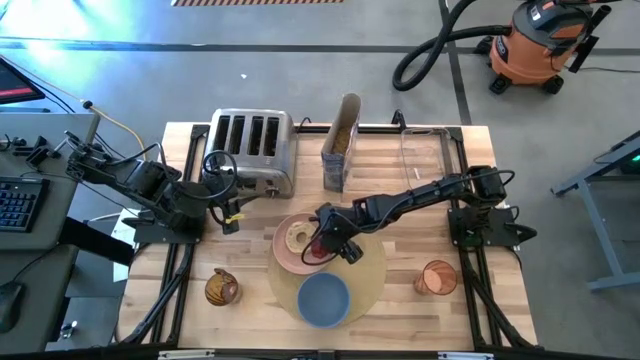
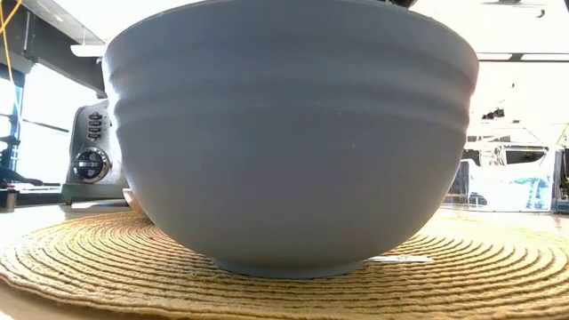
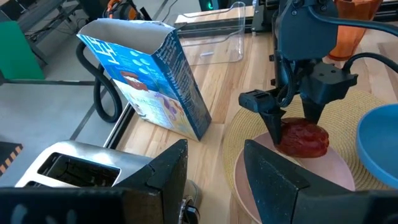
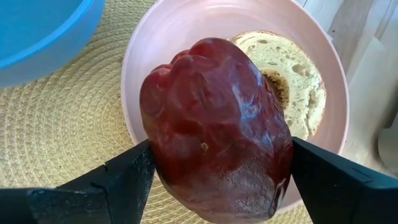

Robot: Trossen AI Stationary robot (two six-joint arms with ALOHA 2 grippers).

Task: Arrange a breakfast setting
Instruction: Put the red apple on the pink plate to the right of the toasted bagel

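Observation:
A red fruit (image 4: 217, 124) sits on the pink plate (image 1: 285, 257), beside a tan bagel half (image 4: 292, 68). My right gripper (image 1: 325, 245) reaches in from the table's right and is opening around the fruit. The plate lies on the far part of the round tan placemat (image 1: 372, 275). A blue bowl (image 1: 323, 298) stands on the mat's near part. My left gripper (image 3: 214, 168) hovers open and holds nothing, near the toaster (image 1: 250, 150) at the table's left. My right gripper is letting go of the red fruit, its two fingers still at opposite sides. The fingers (image 3: 273, 121) slant down from above and from the table's right. The fruit's underside (image 3: 305, 149) rests on the pink plate, next to the bagel half.
A blue cereal box (image 1: 340, 145) and a clear container (image 1: 425, 155) stand at the far side. An orange cup (image 1: 437, 277) is near the right front and a brown round object (image 1: 222, 288) near the left front. Bare wood shows around the mat.

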